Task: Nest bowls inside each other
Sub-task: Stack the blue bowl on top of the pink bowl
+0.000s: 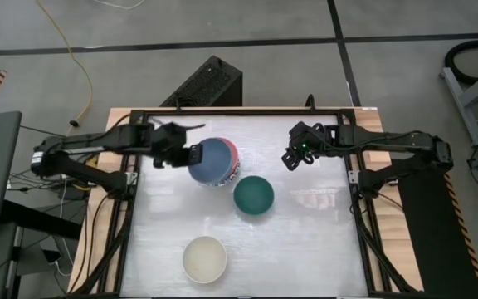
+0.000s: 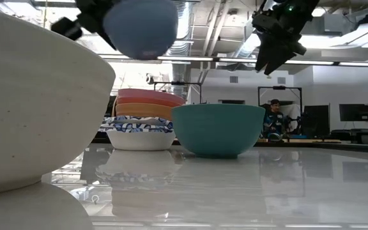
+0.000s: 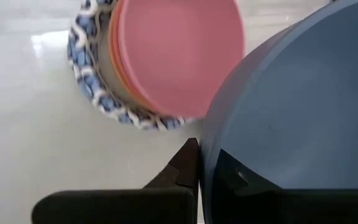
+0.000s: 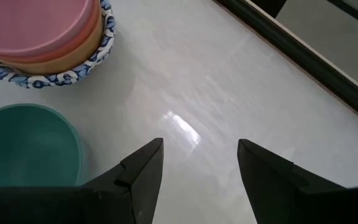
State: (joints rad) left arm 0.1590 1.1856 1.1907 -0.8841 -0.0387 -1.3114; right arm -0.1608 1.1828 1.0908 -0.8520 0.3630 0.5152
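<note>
above the nested stack (image 2: 144, 118), the left gripper (image 1: 191, 155) is clamped on the blue bowl's (image 1: 211, 160) rim; released tilted or off-centre, it could jam or slide off. right of the stack sits the green bowl (image 1: 253, 195), then the right gripper (image 1: 294, 155), fingers apart, holding nothing.

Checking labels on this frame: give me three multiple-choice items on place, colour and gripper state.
1. Where is the blue bowl?
A. on the table
B. held up above the nested stack
C. inside the teal bowl

2. Which colour is the stack's top bowl?
A. pink
B. cream
C. teal

3. How is the right gripper?
A. shut on a bowl
B. open, empty
C. hidden

Key: B, the low view shows it aloft in the left gripper; A, pink bowl tops it; B, its fingers stand apart over bare table.
</note>
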